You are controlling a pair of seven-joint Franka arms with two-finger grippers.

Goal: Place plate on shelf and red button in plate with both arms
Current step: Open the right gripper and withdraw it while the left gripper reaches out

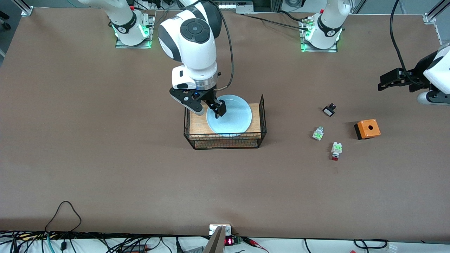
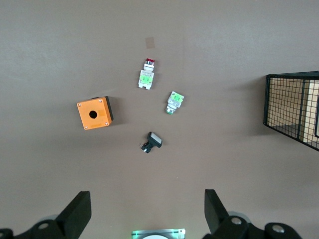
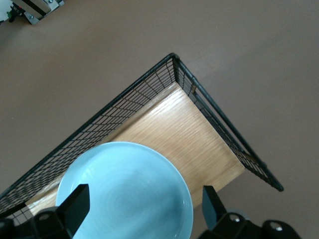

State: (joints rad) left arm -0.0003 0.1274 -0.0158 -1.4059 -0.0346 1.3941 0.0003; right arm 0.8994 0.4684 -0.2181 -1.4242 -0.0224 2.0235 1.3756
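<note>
The pale blue plate (image 1: 235, 117) (image 3: 124, 172) lies on a wooden board inside a black wire basket (image 1: 262, 116) (image 3: 225, 130). My right gripper (image 1: 210, 111) (image 3: 144, 199) hangs open high above the plate's edge toward the right arm's end, holding nothing. The red button (image 1: 336, 151) (image 2: 146, 75), white with green clips and a red cap, lies on the table toward the left arm's end. My left gripper (image 1: 384, 84) (image 2: 147, 205) is open and empty above the table, off to the side of the small parts.
An orange box with a hole (image 1: 367, 129) (image 2: 94, 113), a white-green part without a cap (image 1: 317, 133) (image 2: 175, 101) and a small black part (image 1: 329, 110) (image 2: 152, 142) lie near the button. The basket's corner (image 2: 291, 107) shows in the left wrist view.
</note>
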